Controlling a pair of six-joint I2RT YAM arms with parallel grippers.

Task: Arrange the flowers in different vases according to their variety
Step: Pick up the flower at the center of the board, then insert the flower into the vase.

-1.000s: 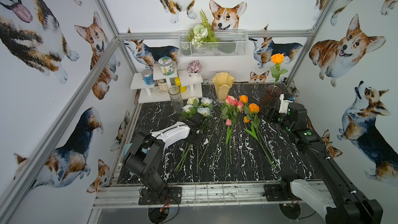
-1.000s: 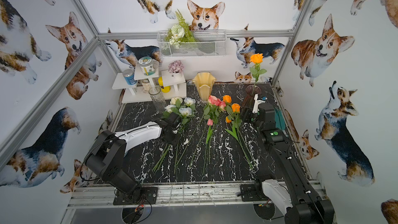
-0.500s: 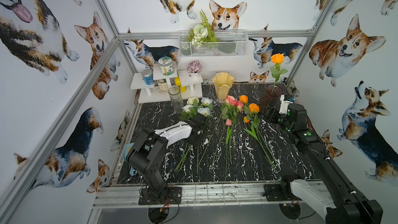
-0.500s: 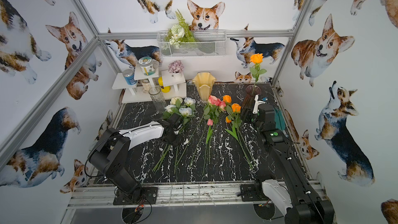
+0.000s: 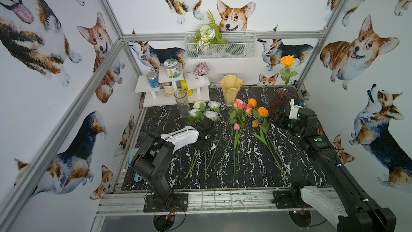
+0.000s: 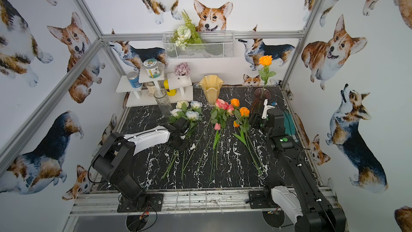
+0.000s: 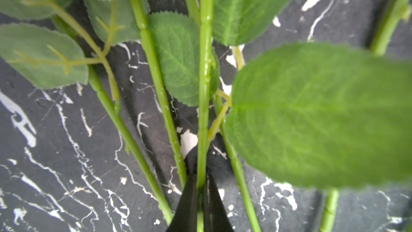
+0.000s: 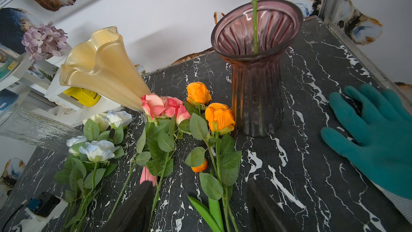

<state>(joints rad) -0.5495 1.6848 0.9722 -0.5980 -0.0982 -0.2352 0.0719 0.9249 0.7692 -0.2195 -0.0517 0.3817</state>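
L gripper [image 7: 201, 197] pinched on white rose stem [image 7: 204, 85], just short of leaves [image 7: 178, 59]; blooms [image 5: 211, 115] centre-left in top view. Stem light, bendy, prob slick, so hold mid-stem. R gripper [image 8: 200, 206] spread.

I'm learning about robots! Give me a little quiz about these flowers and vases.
1. True or false: an orange rose already stands in the purple vase.
2. Which flowers lie nearest the left hand? A) white roses B) pink roses C) orange roses
3. Fill in: the left hand is shut on a green ____.

Key
1. True.
2. A.
3. stem.
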